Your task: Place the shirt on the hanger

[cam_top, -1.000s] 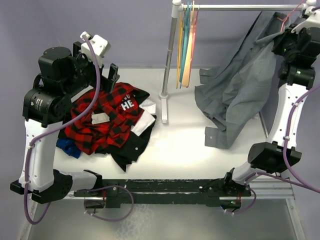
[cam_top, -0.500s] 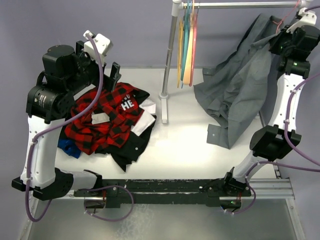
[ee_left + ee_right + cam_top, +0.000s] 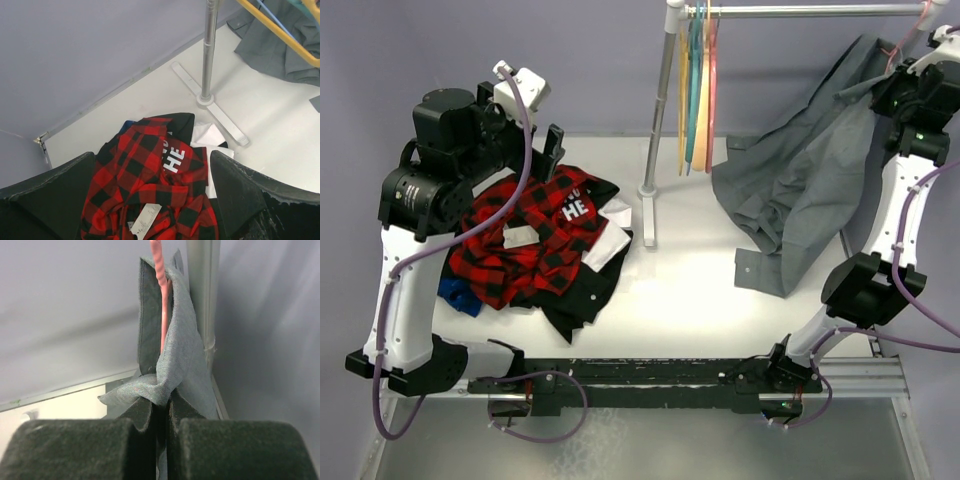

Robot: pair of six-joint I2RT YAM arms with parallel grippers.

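The grey shirt (image 3: 800,185) hangs from my right gripper (image 3: 898,88) at the far right, under the rack's rail, and its lower part lies crumpled on the table. In the right wrist view my right gripper (image 3: 161,407) is shut on a fold of the shirt (image 3: 182,355). The thin pink hanger (image 3: 161,285) rises out of that fold between the collar layers, and the rest of it is hidden in the cloth. A thin pink line (image 3: 912,24) shows above the gripper in the top view. My left gripper (image 3: 538,152) is open and empty above the clothes pile.
A red-and-black plaid shirt (image 3: 525,245) lies on a black garment with white lettering (image 3: 578,208) at the left, also seen in the left wrist view (image 3: 150,185). The rack's pole (image 3: 660,110) and foot (image 3: 647,215) stand mid-table. Yellow, teal and orange hangers (image 3: 697,80) hang on the rail (image 3: 800,12).
My right arm has lowered the grey shirt and moved it slightly right. My left arm has come down a little over the pile.
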